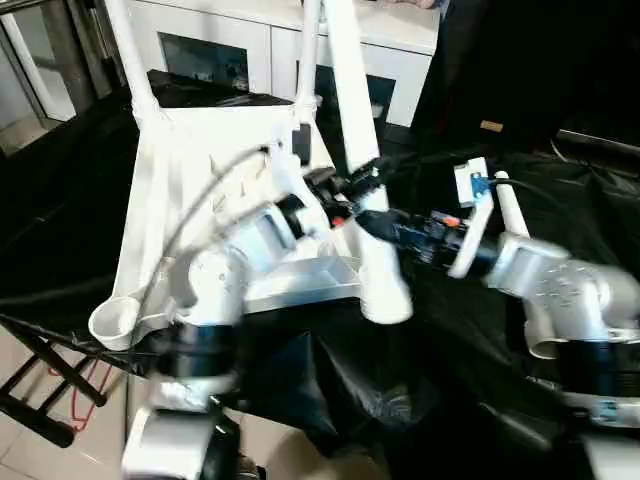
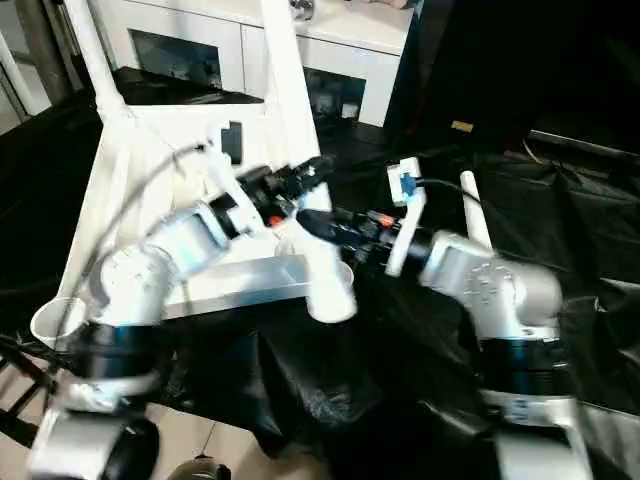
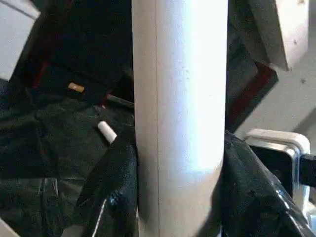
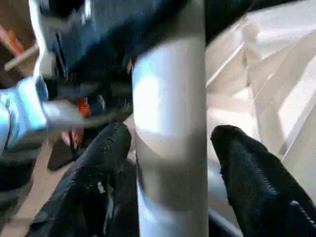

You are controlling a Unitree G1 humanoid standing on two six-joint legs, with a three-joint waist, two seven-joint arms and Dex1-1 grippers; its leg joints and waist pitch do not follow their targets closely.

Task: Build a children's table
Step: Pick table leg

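Black cloth drapes the broad counter (image 1: 560, 230) that fills the scene, with a white cabinet with glass doors (image 1: 250, 50) standing behind it. On the cloth lies the upturned children's table — a square white plastic top (image 1: 190, 190) with a ribbed underside, tilted toward the camera, its rounded corner sockets showing at the edges. Two long white tubular legs (image 1: 130, 50) already rise from the far corners; the near-left socket (image 1: 118, 322) is open and empty.

A third white tubular leg (image 1: 350, 110) is held in the air in front of the near-right corner socket (image 1: 385, 290), its lower end free and its long axis running steeply upward and slightly away from the robot. Both arms meet on it low down, above its free end. The left gripper (image 3: 177, 197) is clamped on the leg, one black finger pressed to each side in the left wrist view. The right gripper (image 4: 173, 163) straddles the same leg from the opposite side, but its fingers (image 4: 256, 173) stand clear of the tube — open, with a gap showing on at least one side.

A fourth white leg (image 1: 505, 205) lies on the cloth by the right forearm, nearer that arm than the left.

Judging by this, the leg is not in its socket yet; seating it calls for lifting its free end and lining it up over the socket, then a push straight down its axis.
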